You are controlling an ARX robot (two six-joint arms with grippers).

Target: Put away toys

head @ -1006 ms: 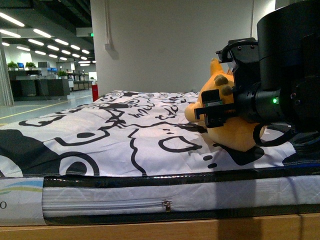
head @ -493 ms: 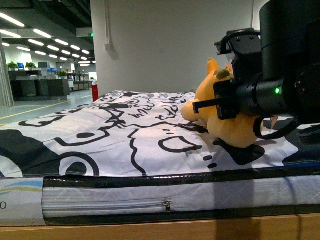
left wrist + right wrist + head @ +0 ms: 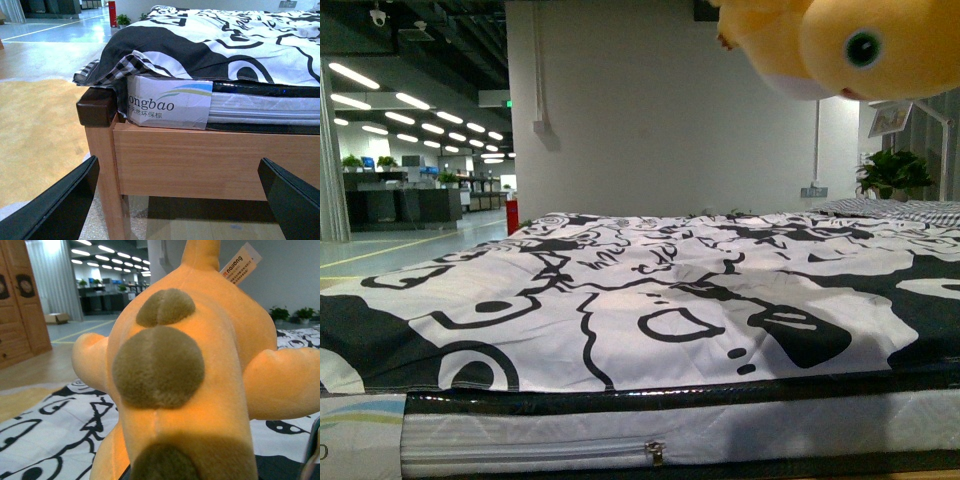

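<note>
We are now lifting the plush toy clear of the bed, clamped in our right gripper. The left gripper is idling open, so stowing comes next.

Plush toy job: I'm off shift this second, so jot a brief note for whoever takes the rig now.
Left gripper: open and empty, low by the wooden corner of the bed.
Right gripper: its fingers hardly show, but the plush fills its wrist view and hangs clear above the bed, so it evidently holds it.
Done: plush gripped and up in the air.
Left to do: carry it to where toys go and release it. No storage place shows in any view, so find that first.
</note>
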